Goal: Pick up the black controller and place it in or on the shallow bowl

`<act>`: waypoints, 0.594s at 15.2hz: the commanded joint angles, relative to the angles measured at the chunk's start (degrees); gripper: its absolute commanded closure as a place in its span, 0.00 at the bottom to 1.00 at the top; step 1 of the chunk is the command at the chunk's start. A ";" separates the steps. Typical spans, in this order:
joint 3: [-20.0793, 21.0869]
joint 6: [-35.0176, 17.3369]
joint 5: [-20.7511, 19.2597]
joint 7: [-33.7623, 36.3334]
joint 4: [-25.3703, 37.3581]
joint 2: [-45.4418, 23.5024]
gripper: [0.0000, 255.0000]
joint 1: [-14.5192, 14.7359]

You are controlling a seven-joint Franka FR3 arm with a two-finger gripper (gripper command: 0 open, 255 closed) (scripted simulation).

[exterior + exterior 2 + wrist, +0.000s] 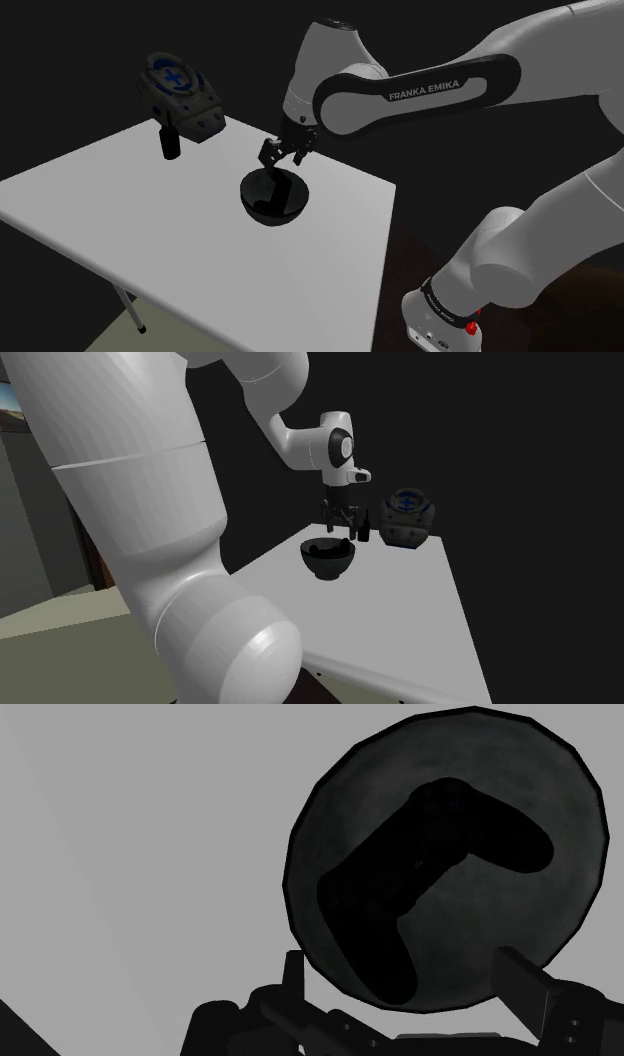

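Controller (420,884) lies inside the dark bowl (545,794), gripper (398,959) (fingers (525,979) spread, empty) just above it.

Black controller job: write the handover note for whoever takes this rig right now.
End effector: open, holding nothing, hovering just above the shallow bowl.
Black controller: lying inside the shallow bowl, clear of both fingers.
Shallow bowl: dark, upright on the white table, near its middle in the shoulder view.
Done: pick and place, by the look of it.
Left: probably only lifting the arm clear.
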State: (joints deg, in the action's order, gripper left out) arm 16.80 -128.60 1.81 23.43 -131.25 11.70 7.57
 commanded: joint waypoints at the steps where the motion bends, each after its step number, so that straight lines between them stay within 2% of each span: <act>1: -0.15 1.95 0.31 -0.24 0.92 1.07 0.00 0.07; 4: -0.57 7.39 0.96 -0.76 3.88 3.62 0.00 0.20; 9: -0.58 7.39 0.95 -0.76 3.88 3.62 0.00 0.21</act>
State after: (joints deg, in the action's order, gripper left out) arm 16.23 -121.27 2.76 22.68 -127.41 15.30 7.78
